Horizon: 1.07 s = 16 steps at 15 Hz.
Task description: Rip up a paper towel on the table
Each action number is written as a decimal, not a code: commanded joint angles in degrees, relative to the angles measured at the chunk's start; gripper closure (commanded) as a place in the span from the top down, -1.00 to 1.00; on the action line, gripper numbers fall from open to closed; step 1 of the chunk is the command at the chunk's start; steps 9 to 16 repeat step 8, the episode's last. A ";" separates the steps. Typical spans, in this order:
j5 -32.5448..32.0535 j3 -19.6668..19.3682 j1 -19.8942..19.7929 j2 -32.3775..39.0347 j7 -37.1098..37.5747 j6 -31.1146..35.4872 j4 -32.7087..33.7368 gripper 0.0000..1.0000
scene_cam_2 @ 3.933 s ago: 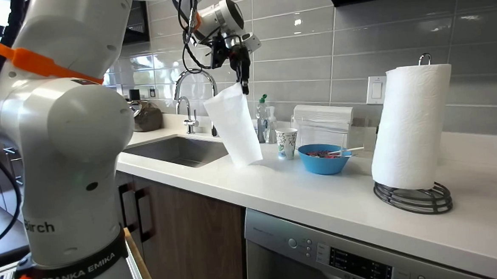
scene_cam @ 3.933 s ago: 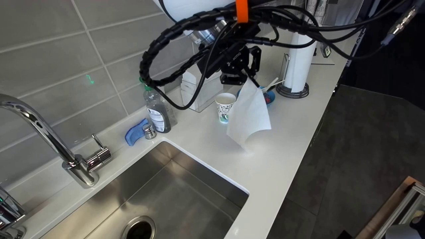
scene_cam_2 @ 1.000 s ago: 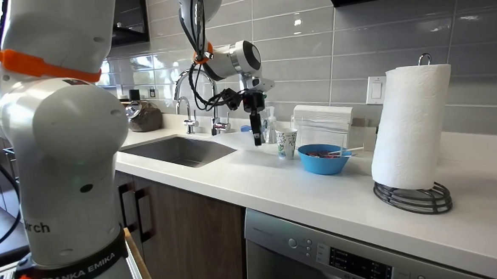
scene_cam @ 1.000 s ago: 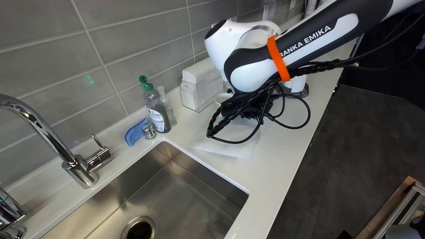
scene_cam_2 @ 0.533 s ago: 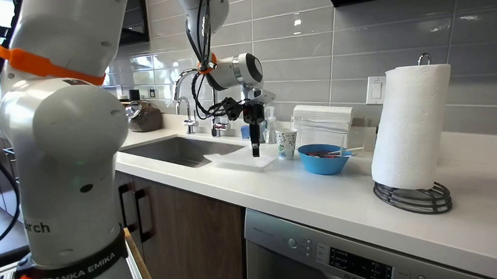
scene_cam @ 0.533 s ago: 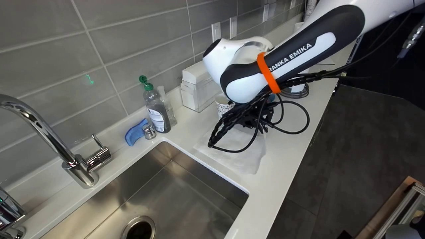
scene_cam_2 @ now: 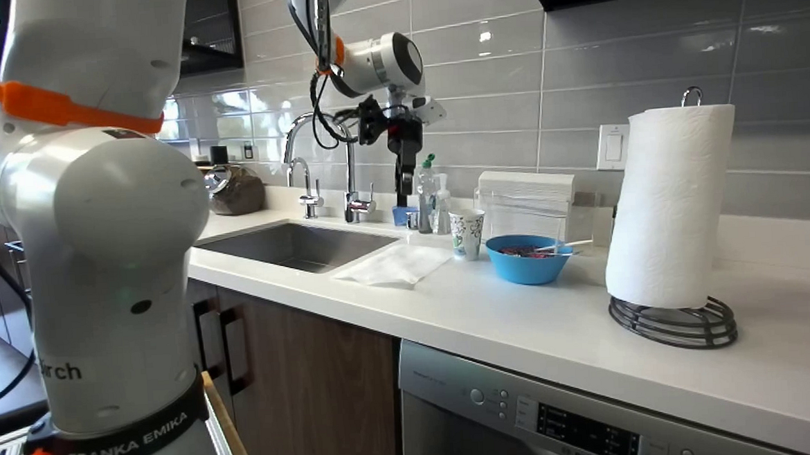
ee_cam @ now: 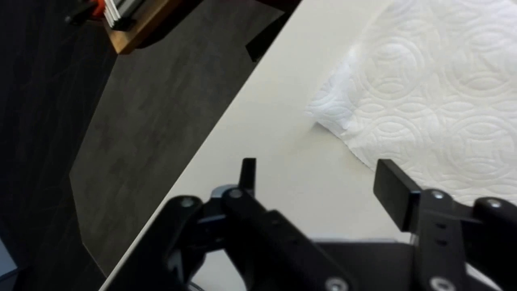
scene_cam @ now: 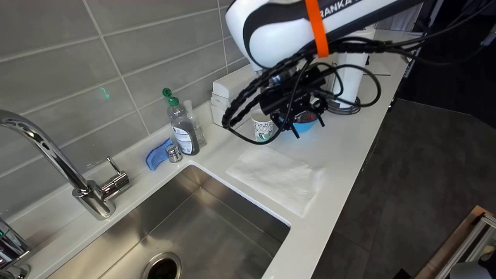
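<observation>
Upper right in the wrist view, the embossed paper towel (ee_cam: pixel 440 93) lies on the countertop (ee_cam: pixel 266 133); the gripper (ee_cam: pixel 317 180) stands wide, holding nothing. Probably light, limp, easily torn: best pinched at its raised left corner (ee_cam: pixel 333 107).

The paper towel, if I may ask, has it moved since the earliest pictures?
Yes, down: in an exterior view, the paper towel went from hanging to lying on the table, beside the sink.
</observation>
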 commanded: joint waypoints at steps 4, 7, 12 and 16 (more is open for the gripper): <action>0.79 0.33 -2.20 -8.19 -23.30 -10.00 5.25 1.00; 0.02 0.81 -2.27 -8.41 -20.89 -9.17 5.26 1.00; 0.03 0.75 -2.54 -8.64 -21.78 -9.17 5.26 1.00; 0.03 0.75 -2.54 -8.64 -21.78 -9.17 5.26 1.00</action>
